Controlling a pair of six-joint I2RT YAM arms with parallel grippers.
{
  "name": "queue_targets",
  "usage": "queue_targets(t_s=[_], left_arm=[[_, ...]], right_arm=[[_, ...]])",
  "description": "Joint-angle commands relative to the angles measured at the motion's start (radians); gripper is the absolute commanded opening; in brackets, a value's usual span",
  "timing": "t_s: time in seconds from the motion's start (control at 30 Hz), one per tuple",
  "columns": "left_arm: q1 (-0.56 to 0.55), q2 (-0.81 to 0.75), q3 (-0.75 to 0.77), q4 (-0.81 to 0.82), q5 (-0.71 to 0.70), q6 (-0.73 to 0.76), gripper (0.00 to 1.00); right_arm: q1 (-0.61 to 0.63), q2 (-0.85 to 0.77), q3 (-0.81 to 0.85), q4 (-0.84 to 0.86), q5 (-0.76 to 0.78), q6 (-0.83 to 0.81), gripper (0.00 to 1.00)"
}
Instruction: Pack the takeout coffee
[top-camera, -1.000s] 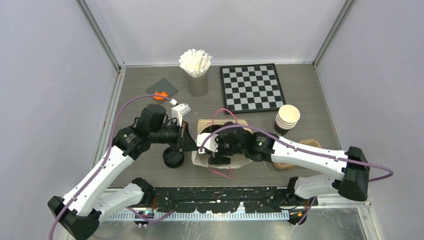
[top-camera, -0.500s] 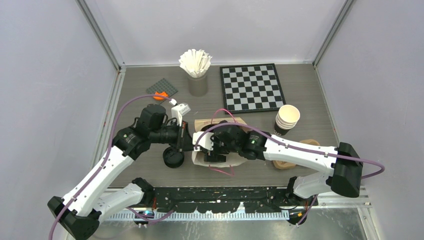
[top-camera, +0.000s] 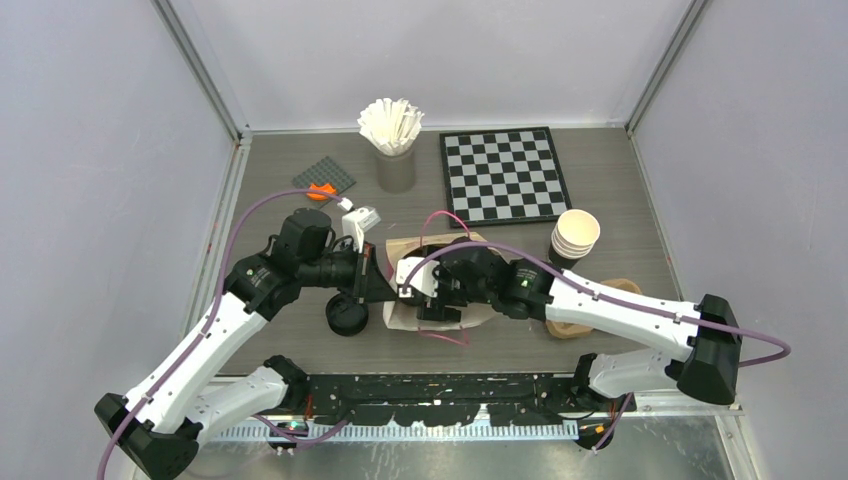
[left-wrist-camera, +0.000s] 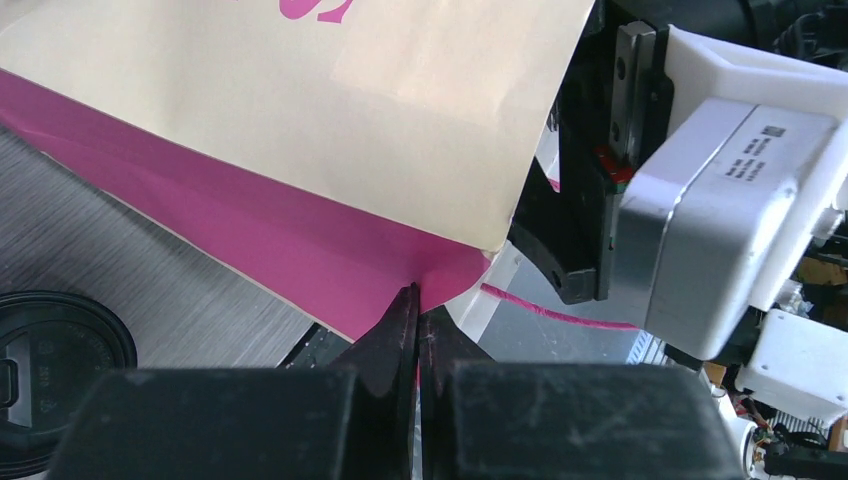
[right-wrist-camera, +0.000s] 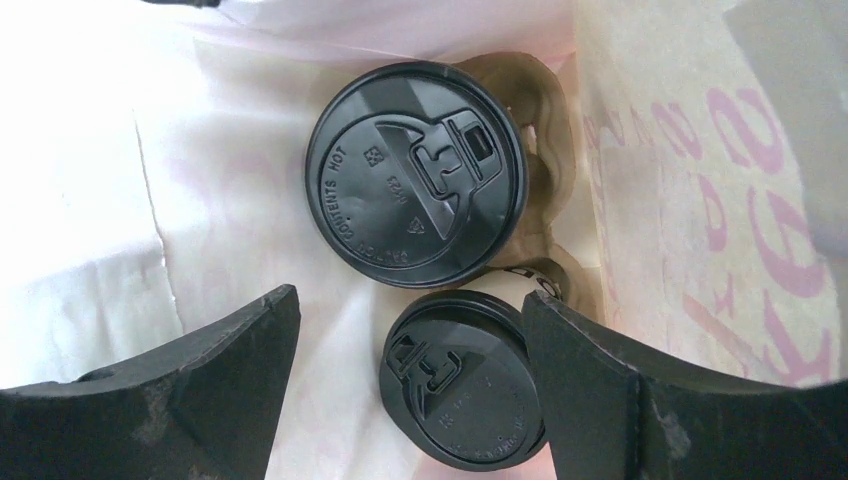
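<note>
Two takeout coffee cups with black lids stand inside the cream paper bag, seated in a brown pulp carrier. One lid lies further in; the other lid sits between my right fingers, close against the right-hand finger. My right gripper hangs open over the bag's mouth. My left gripper is shut on the bag's pink-lined edge, at the bag's left side. The cups' walls are mostly hidden.
A loose black lid lies left of the bag. A stack of paper cups and a second brown carrier are to the right. A chessboard, a cup of white sticks and a grey plate stand behind.
My right gripper shifted a little left over the bag, then back right, staying open. The bag's near pink handle moved slightly. The left gripper has kept its hold.
</note>
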Motion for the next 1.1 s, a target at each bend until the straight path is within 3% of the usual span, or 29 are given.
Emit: queue_targets(t_s=[0.0,0.17,0.4,1.07], left_arm=[[-0.003,-0.011,0.022,-0.011,0.001,0.008,0.00],[-0.003,-0.006,0.026,-0.012,0.000,0.008,0.00],[-0.002,-0.004,0.029,-0.009,0.003,0.006,0.00],[-0.003,-0.003,0.036,-0.013,-0.001,0.007,0.00]], right_arm=[[-0.006,-0.029,0.067,-0.002,-0.062,0.009,0.82],[-0.006,0.001,0.088,0.033,-0.111,-0.001,0.61],[-0.006,0.046,0.109,0.088,-0.132,-0.004,0.39],[-0.006,0.112,0.039,0.268,-0.118,-0.035,0.31]])
